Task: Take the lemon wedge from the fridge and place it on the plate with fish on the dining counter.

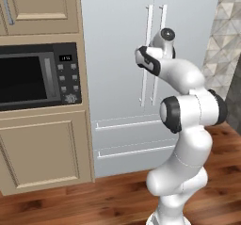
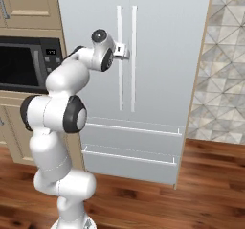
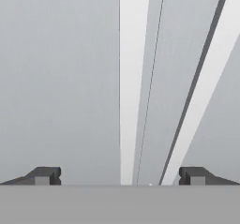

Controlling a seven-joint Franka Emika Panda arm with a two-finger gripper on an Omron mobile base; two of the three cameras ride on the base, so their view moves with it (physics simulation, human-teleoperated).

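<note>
Pale grey French-door fridge [image 1: 117, 54] stands shut, so the lemon wedge, presumably inside, stays hidden and nothing is fetched; the gripper [image 3: 120, 176] hangs spread wide and empty before the left white bar handle [image 3: 132, 78], grasp pending

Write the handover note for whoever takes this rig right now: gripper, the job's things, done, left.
Gripper: open, holding nothing, pointed at the fridge close to its front, fingertips standing to either side of the left door handle.
Fridge: both doors shut, drawers shut.
Done: arm brought up to the handles; nothing gripped yet.
Left: close on a handle, pull the door open, find the lemon wedge inside, carry it to the plate with fish on the dining counter.
</note>
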